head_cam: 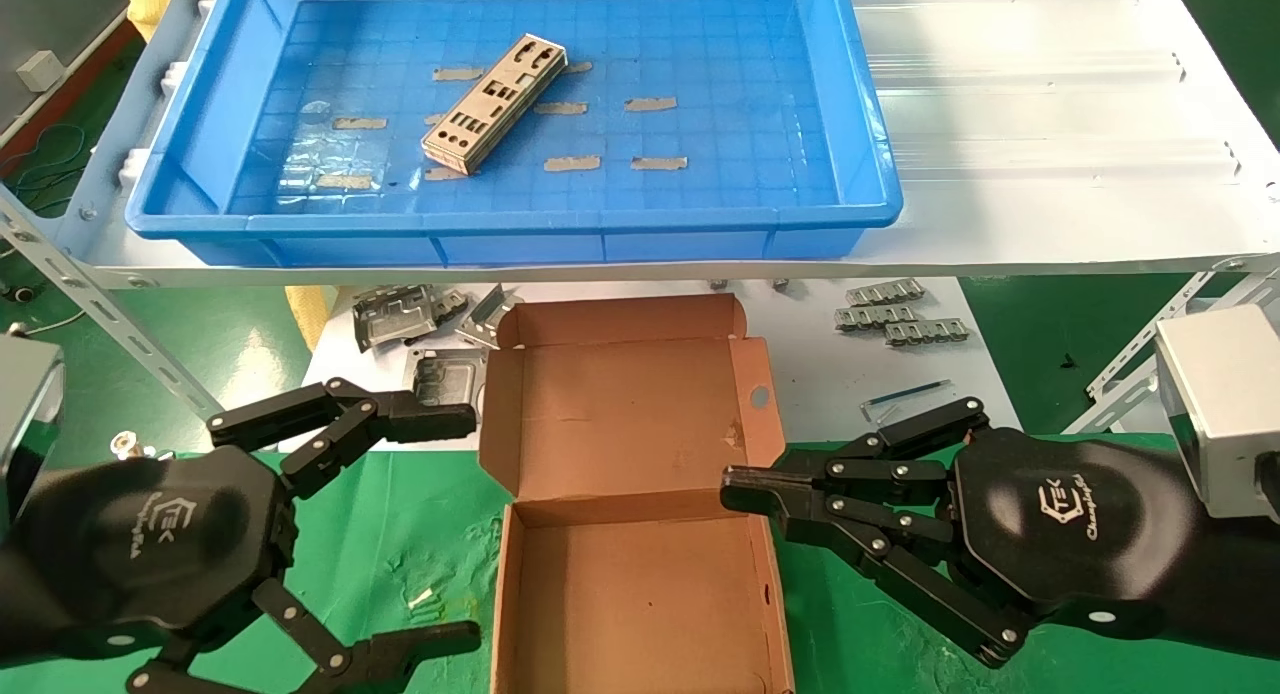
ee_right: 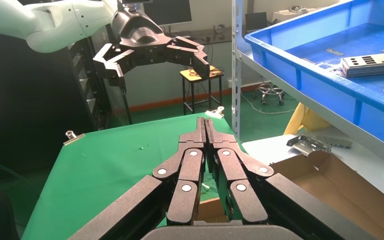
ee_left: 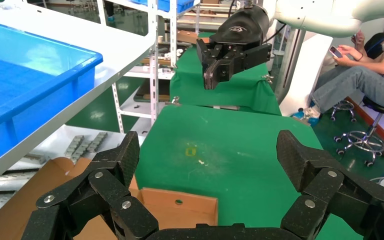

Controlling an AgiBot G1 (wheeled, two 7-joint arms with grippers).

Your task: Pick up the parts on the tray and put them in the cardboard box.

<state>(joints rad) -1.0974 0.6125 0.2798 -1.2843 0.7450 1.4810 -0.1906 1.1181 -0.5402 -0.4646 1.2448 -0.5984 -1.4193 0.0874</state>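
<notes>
The parts (head_cam: 493,103) are lying stacked in the blue tray (head_cam: 860,124) on the shelf, above the open, empty cardboard box (head_cam: 620,444). The left end effector (head_cam: 478,519) is hovering spread wide left of the box, while the right end effector (head_cam: 735,492) is hanging pinched together at its right wall.

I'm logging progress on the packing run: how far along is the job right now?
Nothing looks packed: the cardboard box shows only bare floor. Nothing is in hand either: the left gripper hangs open beside the box, and the right gripper is shut and empty at its other side. Left to do: the parts lie stacked in the tray.
</notes>
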